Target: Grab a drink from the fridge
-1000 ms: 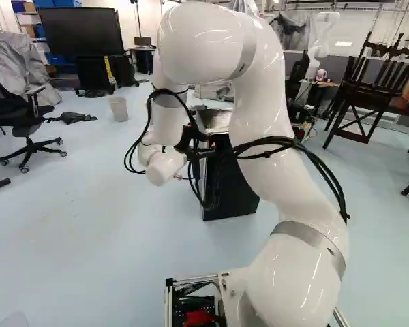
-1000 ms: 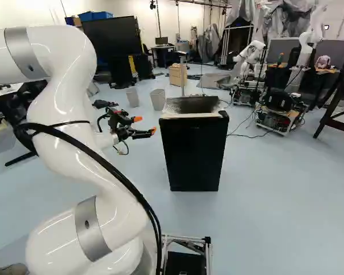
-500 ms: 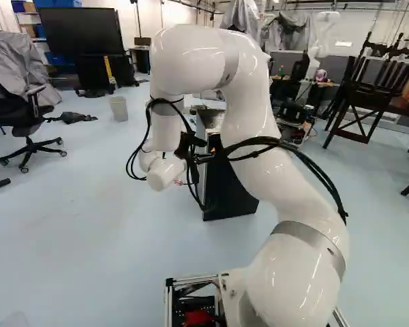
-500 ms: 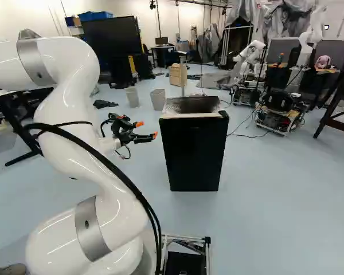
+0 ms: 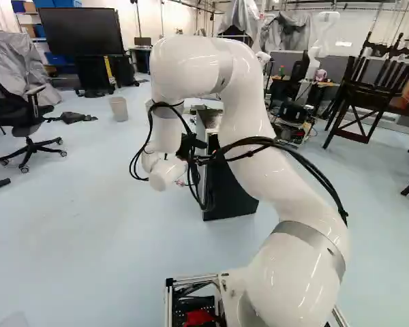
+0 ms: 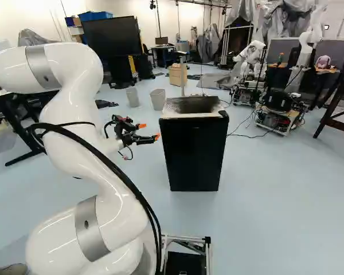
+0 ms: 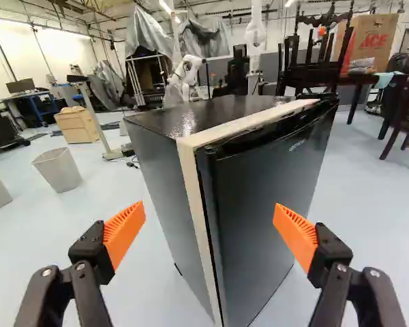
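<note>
your fridge (image 6: 194,154), closed, stands just right of center in the right base view. your gripper (image 6: 149,131) is near it, to its left, fingers (image 7: 124,233) released and spread wide; two bins (image 6: 157,99) sit beyond.

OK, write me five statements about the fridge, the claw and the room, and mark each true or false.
1. The fridge lies on its side. False: it stands upright.
2. The fridge's door is closed. True.
3. The claw is shut on a drink. False: it is open and holds nothing.
4. The claw's pads are orange. True.
5. In the left base view, the wheeled office chair is right of the fridge. False: it is left of it.
</note>
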Controlling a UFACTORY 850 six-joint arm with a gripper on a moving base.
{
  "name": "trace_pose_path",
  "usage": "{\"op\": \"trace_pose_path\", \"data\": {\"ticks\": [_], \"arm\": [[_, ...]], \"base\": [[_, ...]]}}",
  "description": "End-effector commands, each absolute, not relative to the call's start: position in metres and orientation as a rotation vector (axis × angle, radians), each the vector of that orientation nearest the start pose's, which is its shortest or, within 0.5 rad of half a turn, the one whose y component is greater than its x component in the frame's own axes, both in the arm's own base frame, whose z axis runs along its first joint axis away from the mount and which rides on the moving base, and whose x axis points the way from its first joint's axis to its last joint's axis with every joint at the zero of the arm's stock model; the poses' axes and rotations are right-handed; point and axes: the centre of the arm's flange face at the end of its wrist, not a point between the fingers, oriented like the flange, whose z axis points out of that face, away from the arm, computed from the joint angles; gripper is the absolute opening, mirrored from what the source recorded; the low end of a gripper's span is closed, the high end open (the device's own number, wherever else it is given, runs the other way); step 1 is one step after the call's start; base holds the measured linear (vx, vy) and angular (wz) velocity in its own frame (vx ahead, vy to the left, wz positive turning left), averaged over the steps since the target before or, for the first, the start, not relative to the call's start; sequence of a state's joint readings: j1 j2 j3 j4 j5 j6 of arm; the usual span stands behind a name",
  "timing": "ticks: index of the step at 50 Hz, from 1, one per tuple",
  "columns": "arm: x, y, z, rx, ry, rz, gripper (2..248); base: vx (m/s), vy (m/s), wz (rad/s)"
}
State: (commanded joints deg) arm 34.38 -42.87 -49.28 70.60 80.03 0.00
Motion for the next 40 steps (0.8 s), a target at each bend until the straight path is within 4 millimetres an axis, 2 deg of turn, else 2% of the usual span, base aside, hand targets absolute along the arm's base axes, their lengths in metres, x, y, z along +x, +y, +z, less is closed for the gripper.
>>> {"op": "trace_pose_path", "data": {"ticks": [40], "arm": [[0.482, 0.209, 0.228, -2.439, 1.071, -2.259, 247]], "base": [[0.000, 0.000, 0.000]]}}
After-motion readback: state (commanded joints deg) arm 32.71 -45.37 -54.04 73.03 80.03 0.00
